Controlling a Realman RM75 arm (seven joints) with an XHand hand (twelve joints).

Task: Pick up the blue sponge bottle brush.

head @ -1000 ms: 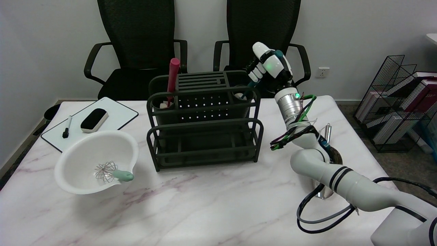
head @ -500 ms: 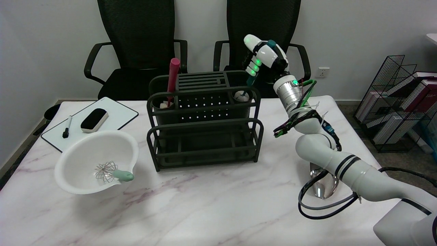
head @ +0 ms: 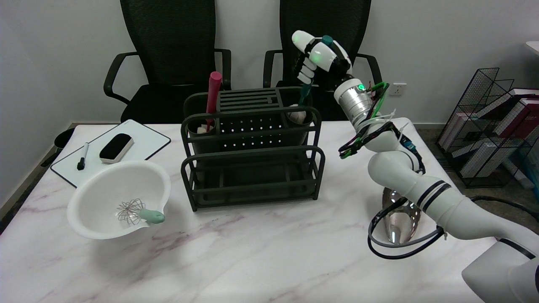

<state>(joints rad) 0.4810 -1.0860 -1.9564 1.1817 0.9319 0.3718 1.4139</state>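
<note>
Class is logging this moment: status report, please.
Right hand grips blue brush handle. Sponge end at rack cup rim. Red brush apart, nothing blocking.

The rack [head: 252, 168] at centre frame is dark grey-black, holding a crimson-handled brush [head: 213, 90] and a teal-handled brush [head: 304, 93]. At lower left, a white bowl [head: 101, 198] holds a mint-handled whisk [head: 141, 213]. The table [head: 252, 261] is white marble with purplish veins.
</note>
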